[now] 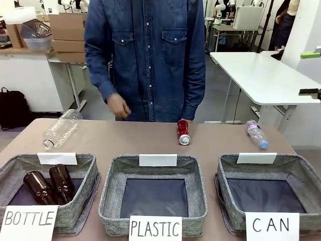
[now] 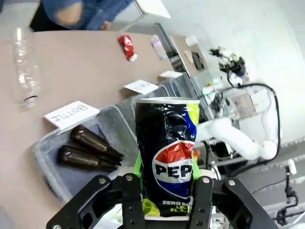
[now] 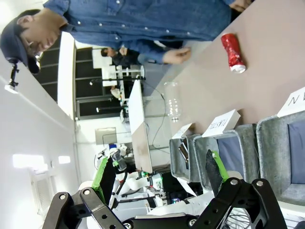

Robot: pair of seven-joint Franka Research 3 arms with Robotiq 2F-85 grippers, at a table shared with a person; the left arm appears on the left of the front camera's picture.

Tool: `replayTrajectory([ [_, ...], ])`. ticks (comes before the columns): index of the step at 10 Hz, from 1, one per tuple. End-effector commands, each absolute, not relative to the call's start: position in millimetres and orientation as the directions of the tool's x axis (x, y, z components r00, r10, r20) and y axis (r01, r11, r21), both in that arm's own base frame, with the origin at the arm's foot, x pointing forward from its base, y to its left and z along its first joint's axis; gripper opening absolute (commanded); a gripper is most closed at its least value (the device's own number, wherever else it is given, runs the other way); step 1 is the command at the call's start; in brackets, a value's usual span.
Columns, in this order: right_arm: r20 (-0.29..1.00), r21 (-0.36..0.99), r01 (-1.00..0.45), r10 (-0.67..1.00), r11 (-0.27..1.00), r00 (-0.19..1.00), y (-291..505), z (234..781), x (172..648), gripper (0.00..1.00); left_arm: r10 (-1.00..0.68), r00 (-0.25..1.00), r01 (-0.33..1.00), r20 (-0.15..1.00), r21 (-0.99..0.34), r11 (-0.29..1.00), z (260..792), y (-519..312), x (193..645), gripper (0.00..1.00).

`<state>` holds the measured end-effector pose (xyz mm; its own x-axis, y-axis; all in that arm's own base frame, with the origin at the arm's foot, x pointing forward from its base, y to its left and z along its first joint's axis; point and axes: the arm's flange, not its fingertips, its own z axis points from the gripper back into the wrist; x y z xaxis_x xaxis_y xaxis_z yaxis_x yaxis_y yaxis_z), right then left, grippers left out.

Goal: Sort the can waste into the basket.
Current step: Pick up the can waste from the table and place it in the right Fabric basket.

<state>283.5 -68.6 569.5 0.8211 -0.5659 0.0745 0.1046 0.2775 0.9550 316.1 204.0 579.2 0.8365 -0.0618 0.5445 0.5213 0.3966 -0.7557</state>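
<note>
My left gripper is shut on a black can with blue, red and yellow print, held upright above the bin carded "BOTTLE". A shiny red can lies on its side at the table's far middle, near the person; both wrist views also show the red can. The grey basket carded "CAN" stands at the front right with nothing inside, and its wall is at the right edge of the right wrist view. My right gripper is open and holds nothing, off the table's end.
The "BOTTLE" bin holds two brown glass bottles. The "PLASTIC" bin stands in the middle. A clear bottle lies far left, a small one far right. The person's hand hovers at the far edge.
</note>
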Motion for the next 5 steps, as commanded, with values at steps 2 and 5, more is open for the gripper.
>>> replayTrajectory([
  [2, 0.171, 0.938, 0.082, -0.654, 0.338, 0.737, -120, 622, 253, 1.0, -0.307, 0.742, 0.667, 0.596, -0.701, 0.254, 557, 60, 345, 0.37],
  [5, 0.252, 0.935, 0.049, -0.756, 0.351, 0.604, -206, 636, 201, 1.0, -0.534, 0.519, 0.815, 0.668, -0.575, 0.073, 542, -101, 354, 0.37],
])
